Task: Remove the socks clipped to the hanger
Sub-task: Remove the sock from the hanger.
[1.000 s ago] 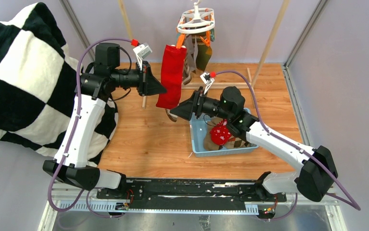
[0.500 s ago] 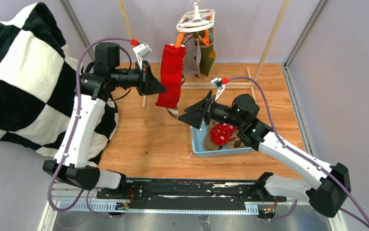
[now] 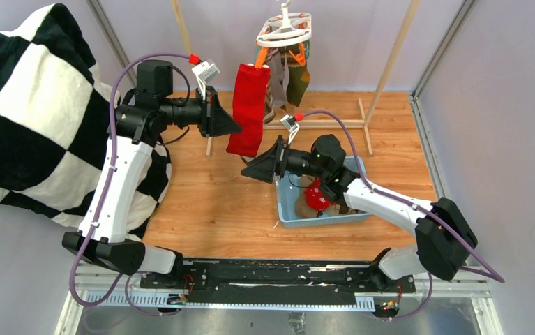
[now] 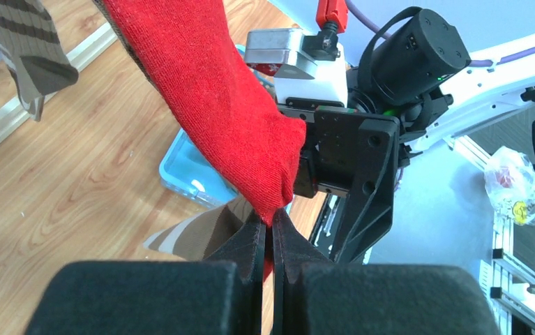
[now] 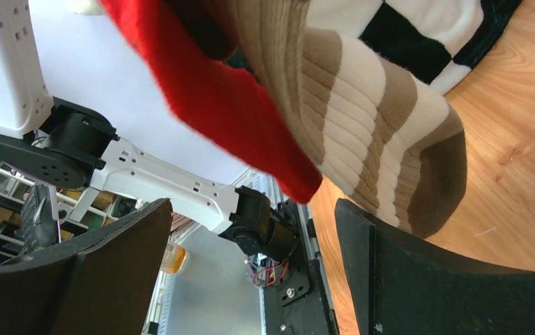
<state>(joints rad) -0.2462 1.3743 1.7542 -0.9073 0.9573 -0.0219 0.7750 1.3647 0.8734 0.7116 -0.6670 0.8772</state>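
From above, the hanger was seen hung at the back, its hook cut off by the top edge. A red sock was clipped to it and hung down, while the other socks behind were bunched and hard to tell apart. The left gripper met the red sock's lower edge, its fingertips hidden by their own black housing. The right gripper was held just below the red sock's toe, beside a blue bin holding a heap of socks. A checkered blanket was cut off at the left

In the left wrist view, the left gripper's fingers were closed on the tip of the red sock. A striped sock was cut off at the top corner. The print on a plastic bag was too small to be read

In the right wrist view, the right gripper's fingers were spread wide with nothing gripped. The striped sock's toe was seen just above the gap with the red sock against it, both cut off at the top
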